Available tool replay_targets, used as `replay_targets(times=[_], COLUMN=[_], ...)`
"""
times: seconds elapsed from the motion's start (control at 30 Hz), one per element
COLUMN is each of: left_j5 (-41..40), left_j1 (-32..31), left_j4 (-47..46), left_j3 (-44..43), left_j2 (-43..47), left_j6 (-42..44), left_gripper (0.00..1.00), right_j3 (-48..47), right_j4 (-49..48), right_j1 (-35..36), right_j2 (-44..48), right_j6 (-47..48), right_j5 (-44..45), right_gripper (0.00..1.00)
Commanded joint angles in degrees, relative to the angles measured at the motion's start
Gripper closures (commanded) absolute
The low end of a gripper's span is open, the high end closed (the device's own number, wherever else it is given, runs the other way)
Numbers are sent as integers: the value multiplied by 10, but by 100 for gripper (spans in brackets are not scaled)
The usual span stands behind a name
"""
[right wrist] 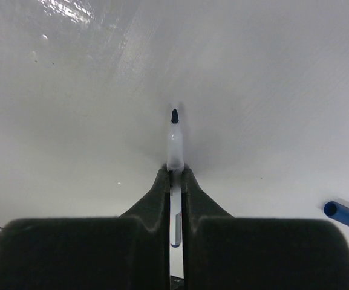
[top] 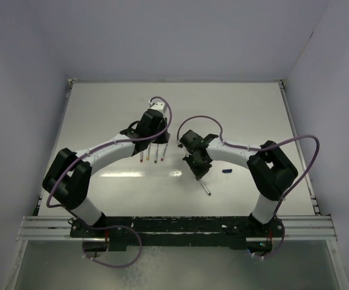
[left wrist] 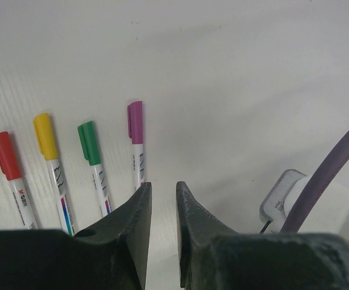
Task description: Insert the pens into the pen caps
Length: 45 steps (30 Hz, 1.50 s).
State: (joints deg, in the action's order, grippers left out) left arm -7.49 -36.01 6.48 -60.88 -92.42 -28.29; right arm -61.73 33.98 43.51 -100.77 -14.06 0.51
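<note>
Right arm is bent inward over mid-table, right gripper [right wrist: 174,172] pitched low. Its jaws are clamped on a dark-tipped pen [right wrist: 174,142], tip projecting past the fingertips. A dark blue cap [right wrist: 345,217] is noted lying apart on its right. Left gripper [left wrist: 163,193] is held narrowly parted, nothing between, with four capped pens [left wrist: 95,163] ranged in a row beside it. White table [top: 253,115] is seen stretching beyond both grippers to the far wall.

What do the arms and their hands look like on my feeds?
The left arm and right arm match: white curved links between chunky black joint housings, with a purple cable looping along each. The left hand and right hand each have two matte black fingers tapering to narrow tips. A white connector block sits by the left wrist. Small lettering shows on it.
</note>
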Motion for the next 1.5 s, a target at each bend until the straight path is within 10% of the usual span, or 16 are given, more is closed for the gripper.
replay_targets(times=[0.0, 0.47, 0.9, 1.47], left_j5=[-8, 48, 303, 376], left_j1=[4, 3, 3, 2], left_j4=[-32, -203, -464, -505], left_j3=[12, 137, 216, 199], left_j2=[30, 102, 88, 45], left_j6=[13, 54, 60, 44], left_gripper=[75, 73, 61, 52], right_j3=[-18, 8, 192, 258], right_j4=[-6, -232, -519, -671], right_j1=[3, -62, -70, -71], right_j2=[-9, 148, 302, 336], right_j6=[-23, -107, -161, -193], right_j5=[4, 94, 52, -22], right_gripper=[100, 100, 100, 100])
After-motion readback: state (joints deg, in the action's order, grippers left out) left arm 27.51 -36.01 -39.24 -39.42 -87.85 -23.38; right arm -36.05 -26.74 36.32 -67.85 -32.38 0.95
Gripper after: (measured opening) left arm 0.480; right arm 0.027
